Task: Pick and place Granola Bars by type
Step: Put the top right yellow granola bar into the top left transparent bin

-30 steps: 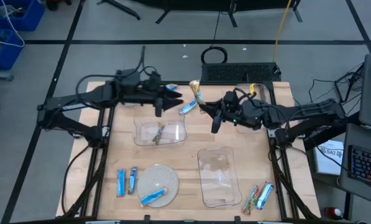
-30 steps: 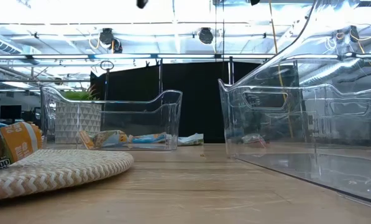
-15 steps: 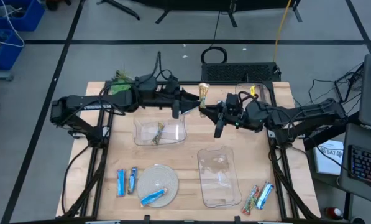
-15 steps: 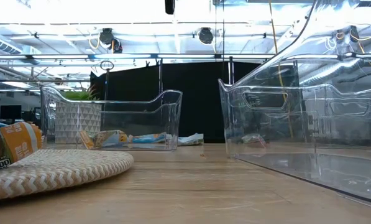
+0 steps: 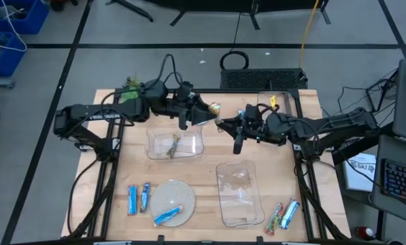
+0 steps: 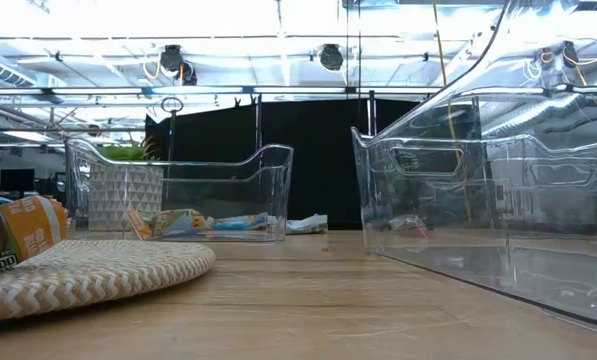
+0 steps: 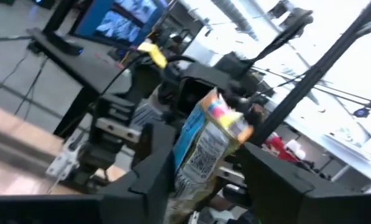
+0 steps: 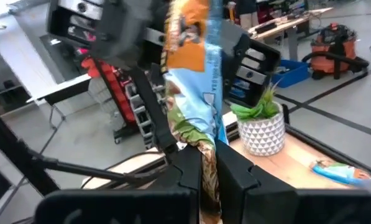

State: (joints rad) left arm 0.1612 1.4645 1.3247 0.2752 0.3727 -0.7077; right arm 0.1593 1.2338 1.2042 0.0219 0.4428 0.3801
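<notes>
Both grippers meet above the far middle of the table (image 5: 209, 173), over the far edge of the left clear bin (image 5: 175, 144). The right gripper (image 5: 224, 124) appears clamped on one end of one multicoloured granola bar (image 5: 215, 109), and the left gripper is closing on the other end; both wrist views show that bar (image 7: 207, 143) between narrow fingers, though the overhead view is too coarse to confirm the grip.

Procedure for the transfer:
- Confirm the receiving gripper has a firm pinch before the other releases.
- Release by opening only; do not pull, as the shiny wrapper likely slips.
- Carry the bar to the bin holding bars of the same wrapper type and lower it inside before letting go.

Remaining bars: blue bars (image 5: 132, 199) lie near the front left, one (image 5: 167, 216) rests on the round plate (image 5: 173, 194), and a pair (image 5: 283, 214) lies at the front right.

Change over the last second: the left gripper has moved toward the right gripper, closing the gap, and the blue bar between them is now hidden from above by the left gripper.
</notes>
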